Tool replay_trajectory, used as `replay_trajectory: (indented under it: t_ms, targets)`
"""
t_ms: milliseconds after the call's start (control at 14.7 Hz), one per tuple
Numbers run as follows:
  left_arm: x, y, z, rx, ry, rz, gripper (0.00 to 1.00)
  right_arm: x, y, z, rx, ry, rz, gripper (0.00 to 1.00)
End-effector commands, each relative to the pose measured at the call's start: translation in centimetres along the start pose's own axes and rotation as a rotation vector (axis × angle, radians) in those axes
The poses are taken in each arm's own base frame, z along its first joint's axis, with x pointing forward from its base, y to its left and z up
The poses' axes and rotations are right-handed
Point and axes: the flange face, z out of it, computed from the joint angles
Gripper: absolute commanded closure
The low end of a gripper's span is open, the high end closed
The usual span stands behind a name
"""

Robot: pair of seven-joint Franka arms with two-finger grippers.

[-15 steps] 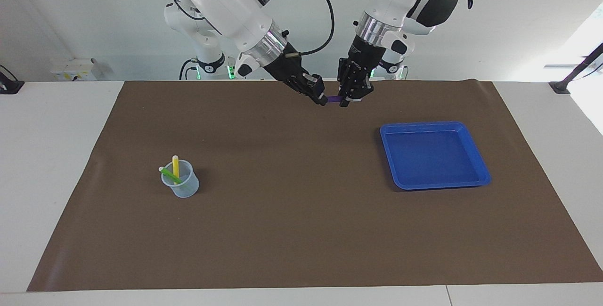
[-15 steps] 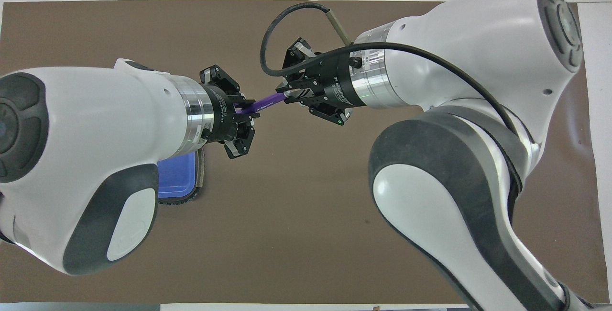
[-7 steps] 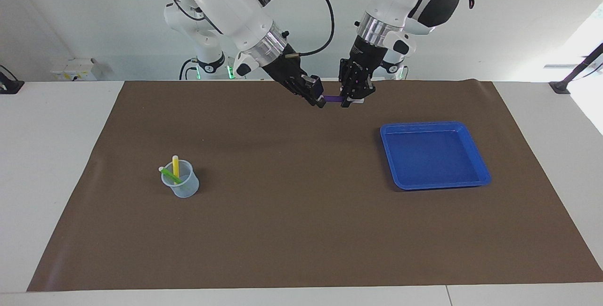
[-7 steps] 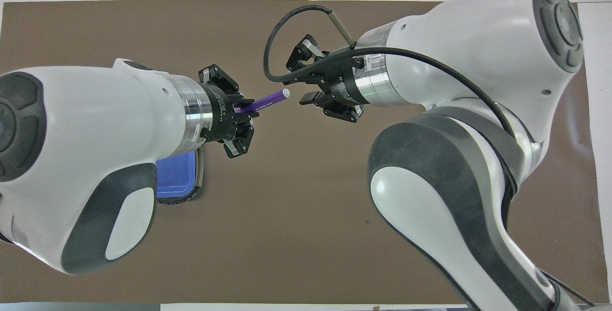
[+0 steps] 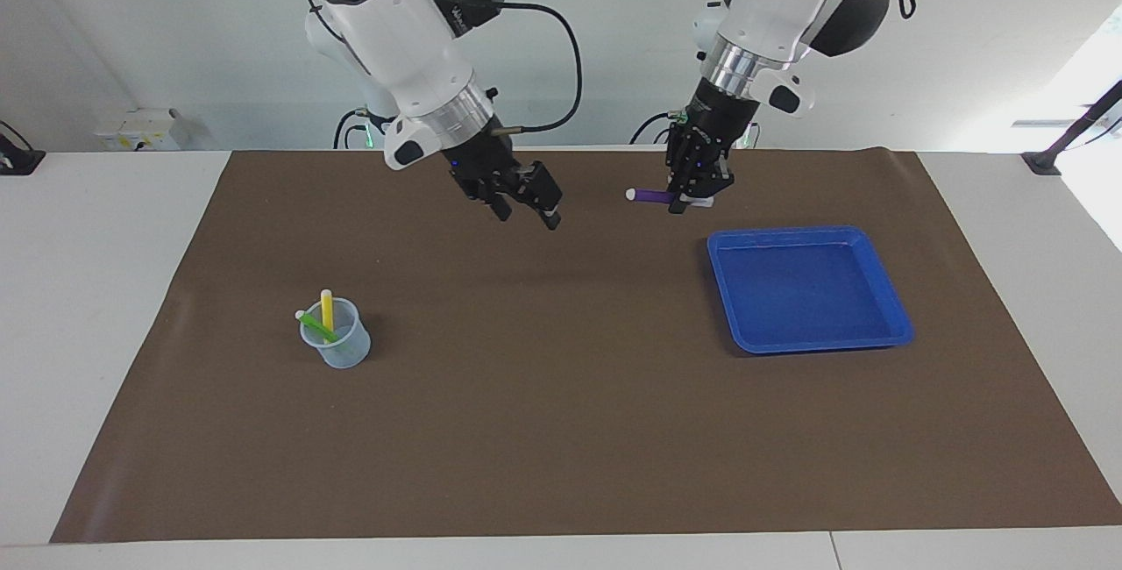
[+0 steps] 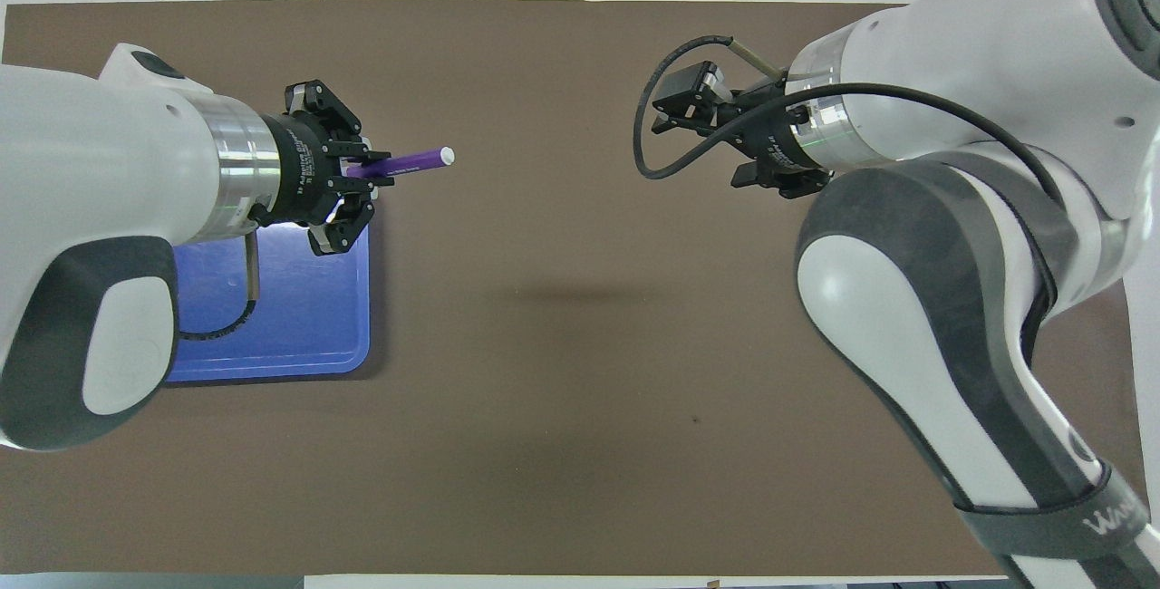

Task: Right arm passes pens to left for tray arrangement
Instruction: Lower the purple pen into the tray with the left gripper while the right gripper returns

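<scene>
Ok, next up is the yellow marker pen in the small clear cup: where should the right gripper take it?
Grip the yellow marker pen by its pale top end, coming straight down. It stands nearly upright, clear of the small clear cup rim; the green pen leans beside it.

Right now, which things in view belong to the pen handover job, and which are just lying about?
In the job: purple pen in the shut left gripper; open right gripper; green pen and yellow pen in the cup; tray.
Lying about: brown mat.

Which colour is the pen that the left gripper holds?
The pen in the left gripper is purple with a white tip, clearest in the overhead view.
</scene>
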Motion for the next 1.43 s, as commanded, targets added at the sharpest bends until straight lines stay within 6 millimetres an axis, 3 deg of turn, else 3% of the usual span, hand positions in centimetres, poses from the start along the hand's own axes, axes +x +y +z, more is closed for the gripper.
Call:
replay_trajectory:
  t_ms: [0, 204, 543, 883, 1154, 1358]
  targets:
    - [3.9, -0.7, 0.1, 0.033, 0.002, 0.178, 1.00, 0.8, 4.9, 0.0, -0.104, 0.056, -0.139, 0.00]
    - [8.8, -0.8, 1.3, 0.108, -0.004, 0.428, 1.00, 3.2, 9.5, 0.0, -0.142, 0.082, -0.188, 0.00]
    - [16.7, -2.0, 5.1, 0.231, -0.065, 0.935, 1.00, 6.7, 18.4, 1.1, -0.172, 0.121, -0.207, 0.05]
    - [21.8, -1.6, 11.8, 0.337, -0.107, 1.308, 1.00, 8.2, 26.6, 2.2, -0.201, 0.140, -0.217, 0.11]
    - [23.7, -2.2, 17.0, 0.368, -0.108, 1.444, 1.00, 9.4, 27.8, 5.2, -0.205, 0.154, -0.235, 0.21]
    - [23.9, -3.3, 19.4, 0.371, -0.088, 1.479, 1.00, 9.3, 28.3, 6.4, -0.209, 0.135, -0.226, 0.27]
